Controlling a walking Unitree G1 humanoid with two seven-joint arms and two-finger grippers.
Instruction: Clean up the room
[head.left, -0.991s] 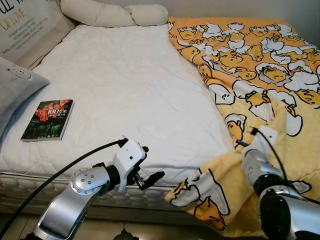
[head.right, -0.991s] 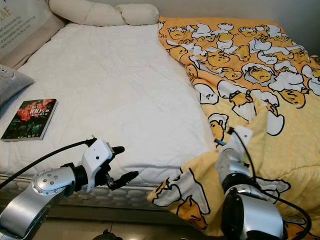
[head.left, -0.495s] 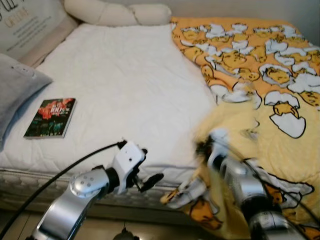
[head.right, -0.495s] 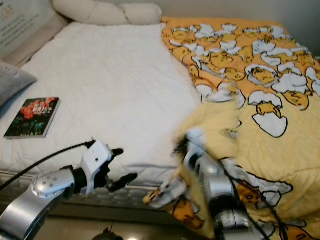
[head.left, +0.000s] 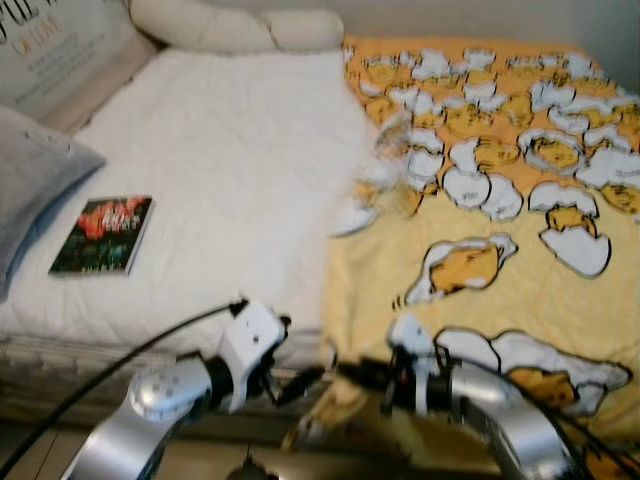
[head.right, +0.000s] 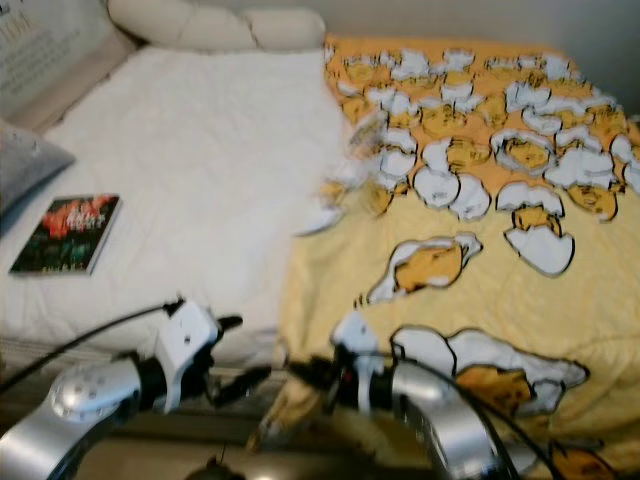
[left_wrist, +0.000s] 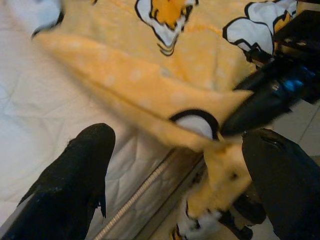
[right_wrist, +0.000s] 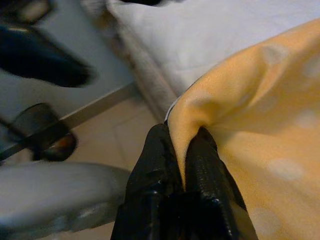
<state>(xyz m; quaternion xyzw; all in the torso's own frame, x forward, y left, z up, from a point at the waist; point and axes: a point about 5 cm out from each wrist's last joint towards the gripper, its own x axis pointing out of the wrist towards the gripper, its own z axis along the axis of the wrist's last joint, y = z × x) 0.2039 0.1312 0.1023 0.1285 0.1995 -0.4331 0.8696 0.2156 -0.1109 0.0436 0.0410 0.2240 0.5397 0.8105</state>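
One yellow cartoon-egg patterned blanket (head.left: 480, 250), spread over the half of the white quilted mattress (head.left: 220, 170) on the robot's right, its near corner pulled off the foot edge of the mattress. Corner pinched between the two black fingers of the right gripper (right_wrist: 184, 150), clamped tight on a fold of yellow cloth, low at the foot of the mattress, just beside the left gripper (head.left: 300, 378). Two silver arms in all, both reaching in along that foot edge, blurred in the head views. Left gripper's two fingers (left_wrist: 80, 170) spread wide apart, nothing between them, the hanging blanket corner just ahead of them over the mattress edge.

One dark-covered book with a red picture (head.left: 102, 235) lying flat on the bare white half of the mattress, near its left edge, well apart from the blanket. One grey pillow (head.left: 35, 190) beside the book at the mattress's left edge. One printed cushion with lettering (head.left: 50, 45) at the head corner, left. Two cream bolster pillows (head.left: 235, 25) end to end along the head of the mattress.
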